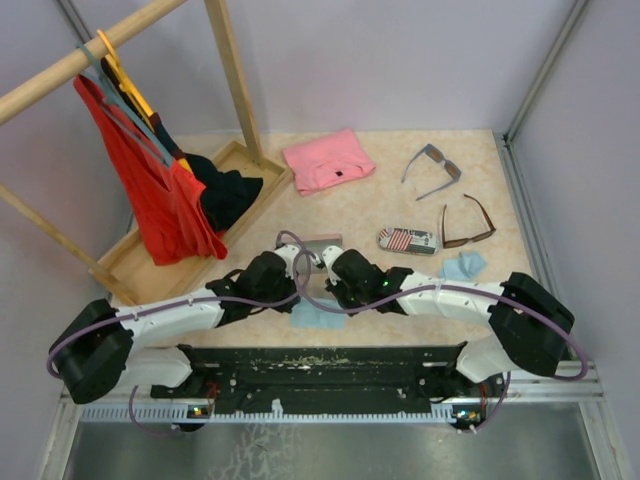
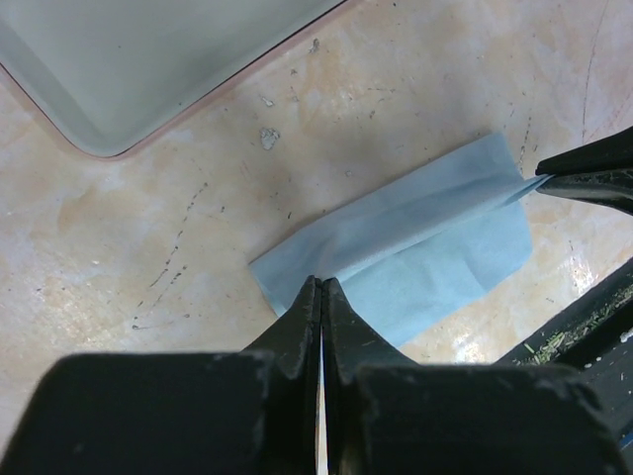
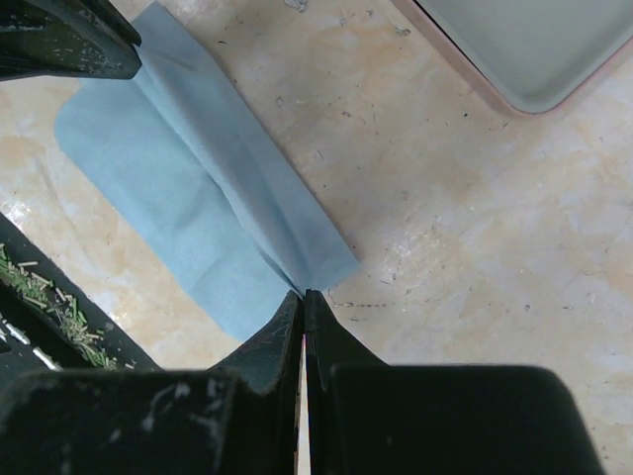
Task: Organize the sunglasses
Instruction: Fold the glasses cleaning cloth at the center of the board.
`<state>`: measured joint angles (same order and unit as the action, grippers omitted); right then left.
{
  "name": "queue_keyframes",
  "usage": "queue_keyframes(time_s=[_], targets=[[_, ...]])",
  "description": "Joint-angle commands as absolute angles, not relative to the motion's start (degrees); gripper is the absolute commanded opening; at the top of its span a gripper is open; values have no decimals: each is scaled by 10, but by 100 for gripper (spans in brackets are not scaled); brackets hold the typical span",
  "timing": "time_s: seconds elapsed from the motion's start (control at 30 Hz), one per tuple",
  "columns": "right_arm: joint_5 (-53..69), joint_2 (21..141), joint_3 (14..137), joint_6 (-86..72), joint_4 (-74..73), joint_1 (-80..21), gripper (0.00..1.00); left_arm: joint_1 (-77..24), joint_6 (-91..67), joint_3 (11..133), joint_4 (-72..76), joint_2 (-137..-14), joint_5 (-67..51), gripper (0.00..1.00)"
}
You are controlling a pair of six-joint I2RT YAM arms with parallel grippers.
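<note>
At the far left a wooden rack holds a red garment on hangers. Its lower end hangs into a wooden tray, beside a dark garment.

Near the middle of the counter, the left fingers are pressed fully together, pinching one edge of a folded blue cloth. The right fingers are also fully closed, on the opposite end of that cloth. A raised fold runs between the two grips. This cloth lies just ahead of the arm bases, at the near edge.

Just beyond the two wrists sits a pink-edged case, lying open with a pale inside. Farther back lies a folded pink cloth.

Just beyond the right arm lies a flag-patterned case. Nearer than it and a little to its right is a second blue cloth, loosely crumpled.

The sunglasses are on the right half of the counter, well apart from both fingers. The grey-blue sunglasses lie far right with arms unfolded. The brown sunglasses lie nearer, just right of the flag-patterned case, also with arms unfolded. Neither pair is in a case.
</note>
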<state>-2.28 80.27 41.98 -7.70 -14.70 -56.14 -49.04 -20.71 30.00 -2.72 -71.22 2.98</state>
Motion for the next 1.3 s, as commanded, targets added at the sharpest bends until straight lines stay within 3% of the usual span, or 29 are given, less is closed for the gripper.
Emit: queue_keyframes(time_s=[0.0,1.27], targets=[[-33,804,424,-75,-186,-570,0,-494,-193,299,-42,-713,25,0],[20,811,428,-96,-230,-576,2,-517,-229,291,-89,-691,26,0]])
